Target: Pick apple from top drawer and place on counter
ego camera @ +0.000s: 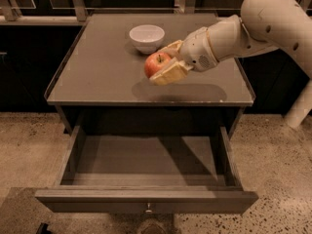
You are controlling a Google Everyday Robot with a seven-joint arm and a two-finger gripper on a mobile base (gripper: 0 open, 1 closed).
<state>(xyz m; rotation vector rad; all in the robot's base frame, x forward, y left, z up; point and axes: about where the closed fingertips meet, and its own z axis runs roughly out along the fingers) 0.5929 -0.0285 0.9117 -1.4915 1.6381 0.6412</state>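
Two tan fingers (169, 73) of the gripper (159, 65) close on the apple (155, 61) from its near and far sides, so it sits at their tips. It hangs above the counter (97, 72), a shadow under it. Just behind stands a white bowl (146, 37). Below, well apart, the top drawer (146, 201) stands open.

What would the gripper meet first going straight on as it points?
Likely the counter top: the gripper, shut on the apple, points image-left and down above the counter, clear of the bowl; its height is unclear.
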